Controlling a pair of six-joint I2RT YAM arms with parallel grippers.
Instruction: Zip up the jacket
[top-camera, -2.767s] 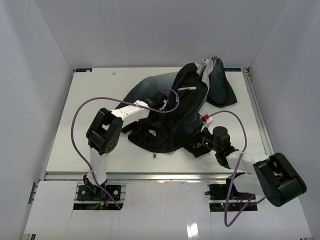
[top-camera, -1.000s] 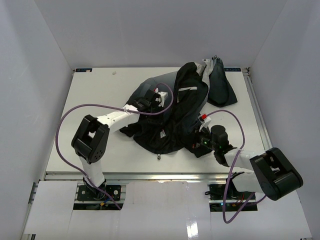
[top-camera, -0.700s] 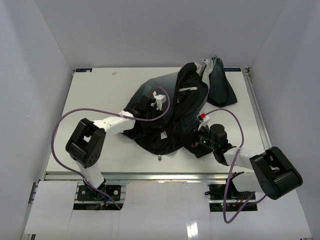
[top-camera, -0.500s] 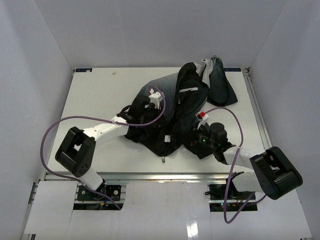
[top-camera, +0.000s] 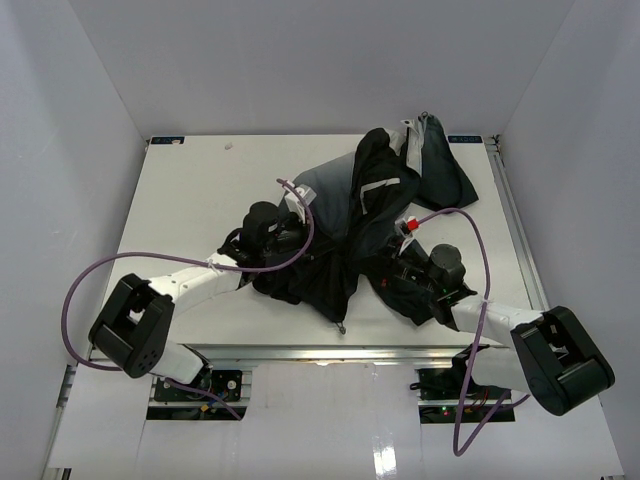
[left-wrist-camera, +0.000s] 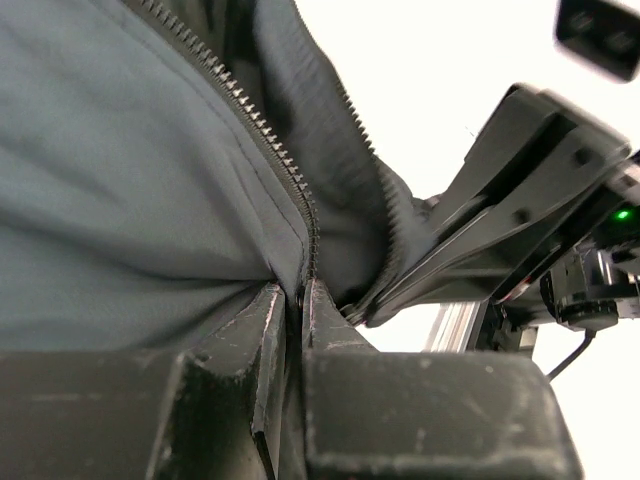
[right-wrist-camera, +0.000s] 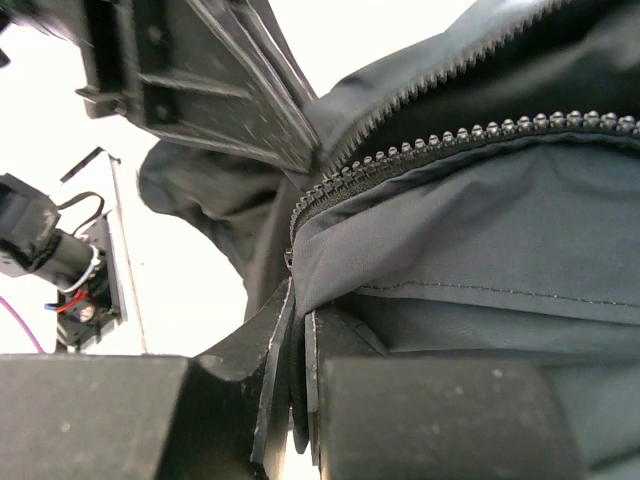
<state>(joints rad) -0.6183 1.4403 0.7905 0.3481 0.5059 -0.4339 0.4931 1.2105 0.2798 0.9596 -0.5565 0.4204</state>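
Now pinches one zipper edge (left-wrist-camera: 288, 168) of the jacket (top-camera: 375, 215), bunched on the middle of the table (top-camera: 190, 190), in the closed left hand (left-wrist-camera: 293, 300) and clamps the facing edge in the closed right hand (right-wrist-camera: 297, 310), just beside it.

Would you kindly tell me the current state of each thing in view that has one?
jacket: crumpled in a heap on the table, front not zipped up.
zipper: undone, its two rows of teeth lying apart.
left gripper: shut on the jacket's zipper edge.
right gripper: shut on the jacket's edge beside the zipper.
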